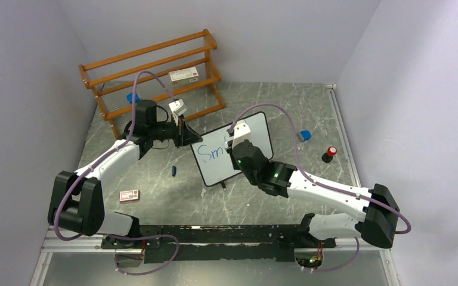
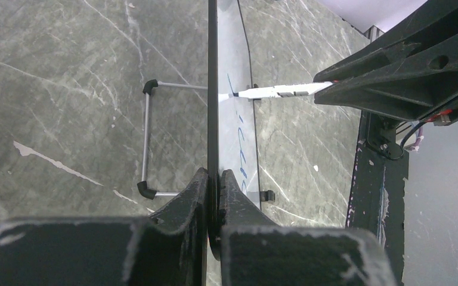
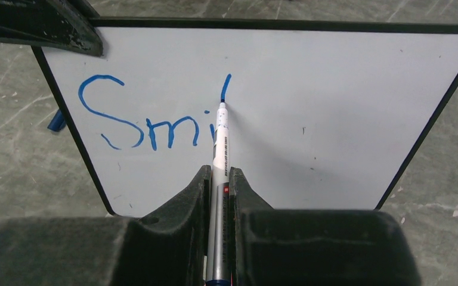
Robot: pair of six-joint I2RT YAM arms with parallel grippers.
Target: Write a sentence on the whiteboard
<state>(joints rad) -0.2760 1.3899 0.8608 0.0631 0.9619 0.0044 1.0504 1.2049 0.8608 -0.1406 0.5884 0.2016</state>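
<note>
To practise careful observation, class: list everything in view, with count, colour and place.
whiteboard: 1, white, black frame, standing mid-table
writing: blue "Smi" plus a started stroke, on whiteboard
marker: 1, white, tip on whiteboard
rack: 1, brown wood, back left
rack box: 1, white and red, on the rack
table box: 1, red and white, near left
small piece: 1, blue, left of whiteboard
blue item: 1, beside the rack, unclear
block: 1, blue and white, right of whiteboard
red-topped object: 1, black base, far right
table: 1, grey marble
left gripper: black, shut on the whiteboard's edge
right gripper: black, shut on the marker
</note>
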